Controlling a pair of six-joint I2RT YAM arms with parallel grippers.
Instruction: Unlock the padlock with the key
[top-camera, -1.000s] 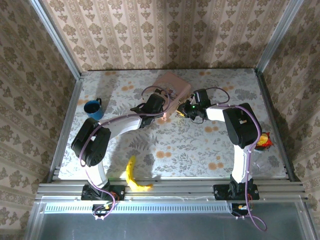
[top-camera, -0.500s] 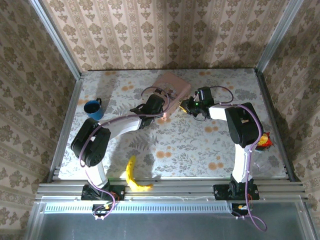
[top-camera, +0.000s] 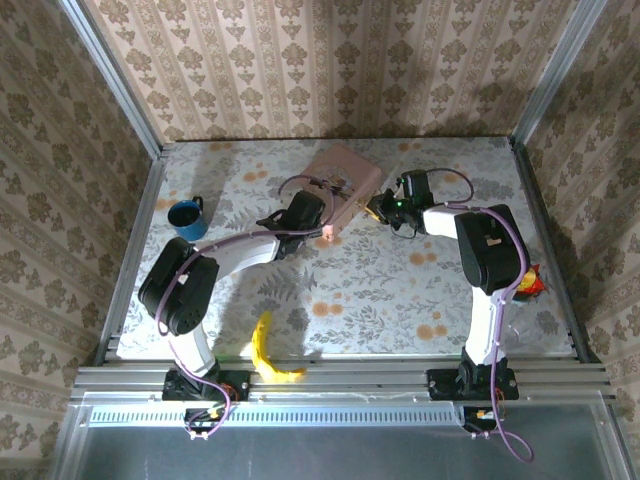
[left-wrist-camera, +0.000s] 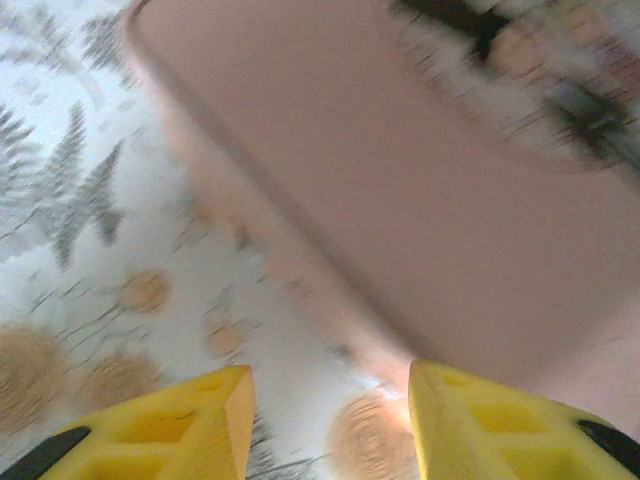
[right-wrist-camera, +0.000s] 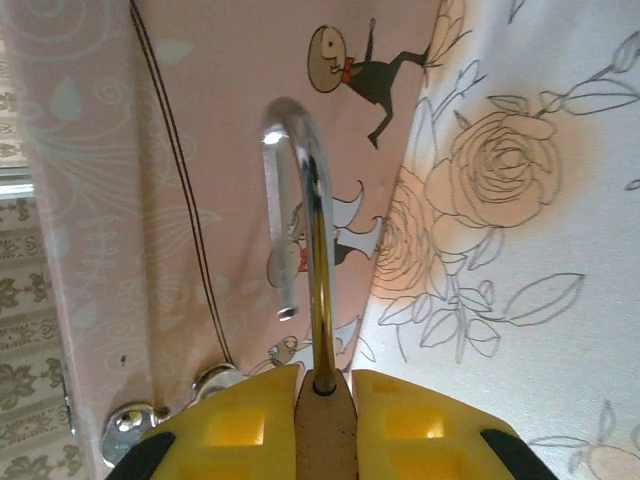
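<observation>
While it is carrying everything here, surface: is lying flat under a flowered cloth.
Pink box: is sitting at the far middle, turned cornerwise, between the two tools.
Banana: is lying near the front edge, well apart from the box.
Blue mug: is standing upright toward the left side.
Left tool: is hanging released, its yellow fingers standing apart with nothing between them, low over the surface just beside the box's near corner.
Right tool: is clenching the padlock's brass body between its fingers, at the box's right side.
Padlock: is riding in the right tool, its long axis running in line with the fingers, body inward and top pointing straight away from the tool, along the line where the box is meeting the surface.
Shackle: is standing sprung, its long leg going into the body and its short leg ending free.
Shiny metal pieces: are resting against the box by a thin dark cord; what they are I cannot tell.
Change from a second ago: the right tool, carrying the padlock, is now sitting farther from the front edge, up along the box's right side; left tool, box, banana and mug are keeping their places.
</observation>
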